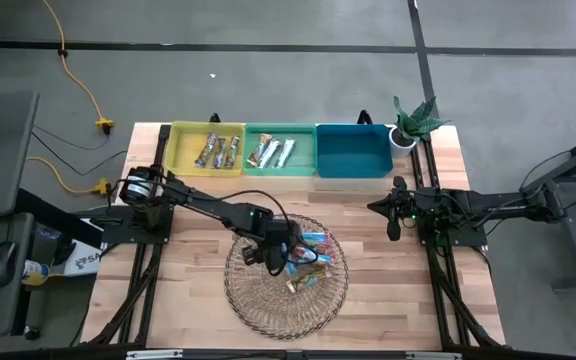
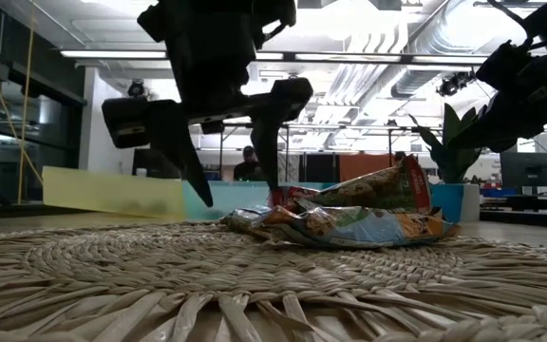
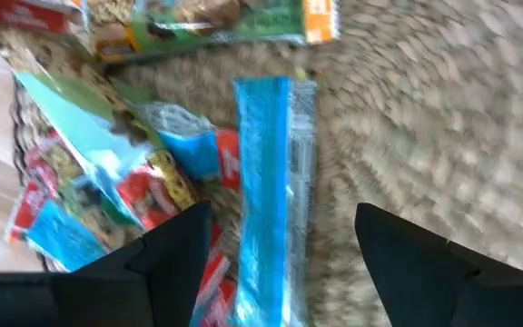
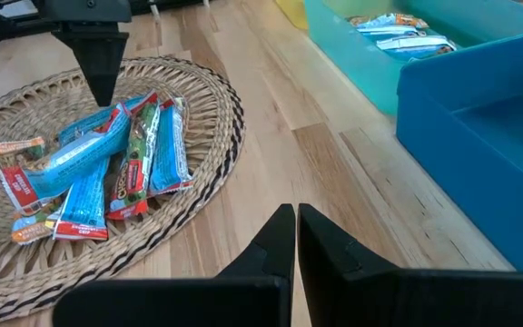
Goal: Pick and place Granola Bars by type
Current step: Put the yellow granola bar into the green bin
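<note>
Left gripper [image 1: 278,257]: mine, reaching out over the wicker tray [image 1: 258,300], fingers spread wide — in the low view the tips hang just above the weave, beside the pile.
Light-blue bar [image 3: 266,191]: lies lengthwise on the tray in the gap between my two left fingers, as the left wrist view shows it; I cannot tell whether the tips touch it.
Granola Bars on the tray [image 4: 98,168]: a loose heap on the tray's side toward the right arm, blue, red-and-teal and green-orange wrappers overlapping one another.
Yellow bin [image 1: 206,150]: at the table's far edge, a few brown-silver bars [image 1: 218,151] inside.
Green bin [image 1: 280,150]: touching the yellow one, holding light blue-white bars [image 1: 271,152].
Blue bin [image 1: 353,150]: next in the row — only its bare floor shows.
Right gripper [image 4: 295,238]: mine too, fingers pressed together, low over bare wood near the table's right side, well apart from the tray.
Potted plant [image 1: 411,120]: on the far right corner, just beside the blue bin.
</note>
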`<state>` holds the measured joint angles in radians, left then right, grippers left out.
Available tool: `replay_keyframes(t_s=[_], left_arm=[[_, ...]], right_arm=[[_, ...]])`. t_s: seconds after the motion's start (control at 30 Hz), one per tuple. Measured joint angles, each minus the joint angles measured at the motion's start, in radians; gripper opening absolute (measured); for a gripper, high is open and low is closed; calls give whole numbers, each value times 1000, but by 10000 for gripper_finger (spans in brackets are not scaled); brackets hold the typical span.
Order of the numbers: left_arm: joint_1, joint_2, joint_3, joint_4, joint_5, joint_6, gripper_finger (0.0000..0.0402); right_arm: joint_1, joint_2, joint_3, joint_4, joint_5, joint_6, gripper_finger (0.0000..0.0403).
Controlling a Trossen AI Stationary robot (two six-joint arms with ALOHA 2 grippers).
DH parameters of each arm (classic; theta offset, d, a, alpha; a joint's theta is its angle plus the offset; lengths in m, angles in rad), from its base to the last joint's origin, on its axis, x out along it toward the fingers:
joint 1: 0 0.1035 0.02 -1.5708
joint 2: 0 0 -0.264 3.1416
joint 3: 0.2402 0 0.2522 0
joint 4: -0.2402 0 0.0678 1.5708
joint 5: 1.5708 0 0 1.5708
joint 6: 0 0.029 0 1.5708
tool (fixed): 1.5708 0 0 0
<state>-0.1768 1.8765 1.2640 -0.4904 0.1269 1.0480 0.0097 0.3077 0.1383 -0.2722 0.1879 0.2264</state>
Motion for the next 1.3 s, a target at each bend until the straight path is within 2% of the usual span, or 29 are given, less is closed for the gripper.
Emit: replay_keyframes(t_s=[0.9, 1.0, 1.3], left_arm=[[1, 81, 3, 54, 25, -6, 267], [1, 81, 2, 52, 25, -6, 250], [0, 86, 0, 89, 18, -47, 153]], right_arm=[[0, -1, 0, 0, 0, 0, 0], [0, 0, 0, 0, 0, 0, 0], [0, 0, 0, 0, 0, 0, 0]])
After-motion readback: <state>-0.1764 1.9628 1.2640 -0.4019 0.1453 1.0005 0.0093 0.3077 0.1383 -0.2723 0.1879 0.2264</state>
